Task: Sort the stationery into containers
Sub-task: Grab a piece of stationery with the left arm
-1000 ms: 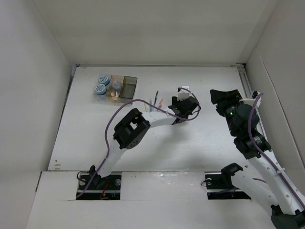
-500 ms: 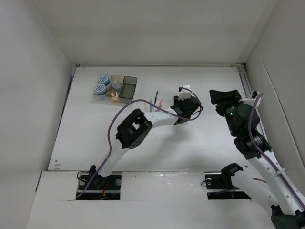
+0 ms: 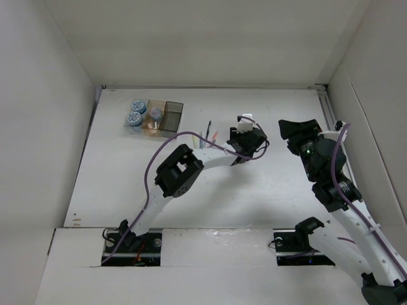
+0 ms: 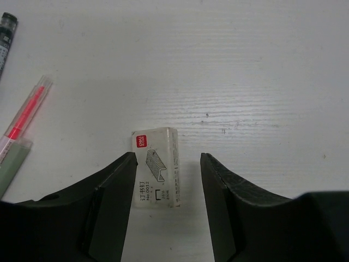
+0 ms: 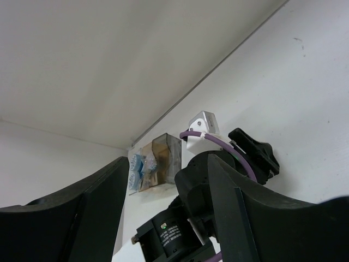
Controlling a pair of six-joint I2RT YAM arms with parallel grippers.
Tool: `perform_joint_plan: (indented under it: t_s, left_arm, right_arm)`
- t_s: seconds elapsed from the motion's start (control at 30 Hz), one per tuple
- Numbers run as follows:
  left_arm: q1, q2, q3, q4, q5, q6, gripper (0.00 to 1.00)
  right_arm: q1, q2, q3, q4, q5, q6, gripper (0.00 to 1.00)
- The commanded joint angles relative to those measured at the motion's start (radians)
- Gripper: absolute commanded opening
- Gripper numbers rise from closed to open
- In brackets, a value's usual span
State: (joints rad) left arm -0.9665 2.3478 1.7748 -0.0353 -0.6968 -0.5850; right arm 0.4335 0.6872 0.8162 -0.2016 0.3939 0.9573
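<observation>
My left gripper (image 4: 167, 158) is open and low over the table, its jaws either side of a small white staples box (image 4: 156, 166) that lies flat; neither jaw touches it. In the top view this gripper (image 3: 245, 135) is at mid-table. A black pen (image 4: 6, 30), a red pen (image 4: 24, 117) and a pale green pen (image 4: 11, 164) lie to its left, and show in the top view (image 3: 210, 132). The three joined trays (image 3: 172, 117) stand at the back left, with blue-and-white tape rolls (image 3: 135, 112) in them. My right gripper (image 3: 297, 130) is open, empty and raised.
White walls close in the table on the left, back and right. The right wrist view looks across the left arm's wrist (image 5: 218, 185) to the trays (image 5: 163, 155). A purple cable (image 3: 152, 162) loops along the left arm.
My left gripper has edged slightly toward the back of the table over the box. The right arm has barely moved.
</observation>
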Motion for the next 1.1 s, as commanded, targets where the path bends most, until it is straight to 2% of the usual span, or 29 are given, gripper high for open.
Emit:
perform_joint_plan:
  t_s: [0.0,0.13,0.3,0.4,0.43,0.53,0.63,0.77,0.9,1.07]
  left_arm:
    - [0.005,-0.030,-0.035,0.015,-0.001,-0.001,0.47]
    - [0.005,-0.051,-0.057,0.026,-0.012,0.008,0.47]
    - [0.005,0.004,-0.006,-0.020,-0.012,0.008,0.47]
    - [0.005,0.016,-0.006,-0.020,-0.012,0.008,0.43]
    - [0.005,0.016,-0.006,-0.020,-0.012,0.008,0.40]
    - [0.005,0.004,-0.006,-0.020,-0.012,0.008,0.17]
    - [0.005,-0.028,-0.015,-0.020,-0.021,0.008,0.01]
    - [0.005,-0.128,-0.075,-0.008,-0.033,0.008,0.00]
    - [0.051,-0.252,-0.169,0.025,-0.032,0.008,0.00]
    - [0.196,-0.395,-0.270,0.060,0.031,-0.030,0.00]
  right_arm:
    - [0.010,0.003,0.020,0.033,-0.010,-0.011,0.66]
    - [0.010,0.003,0.020,0.033,-0.010,-0.011,0.66]
    - [0.010,0.003,0.020,0.033,-0.010,-0.011,0.66]
    - [0.010,0.003,0.020,0.033,-0.010,-0.011,0.66]
    - [0.010,0.003,0.020,0.033,-0.010,-0.011,0.66]
    - [0.010,0.003,0.020,0.033,-0.010,-0.011,0.66]
    - [0.010,0.003,0.020,0.033,-0.019,-0.011,0.66]
    - [0.010,0.003,0.020,0.033,-0.020,-0.011,0.66]
    - [0.010,-0.006,0.011,0.033,-0.020,-0.020,0.66]
    - [0.010,-0.006,0.011,0.033,-0.020,-0.020,0.66]
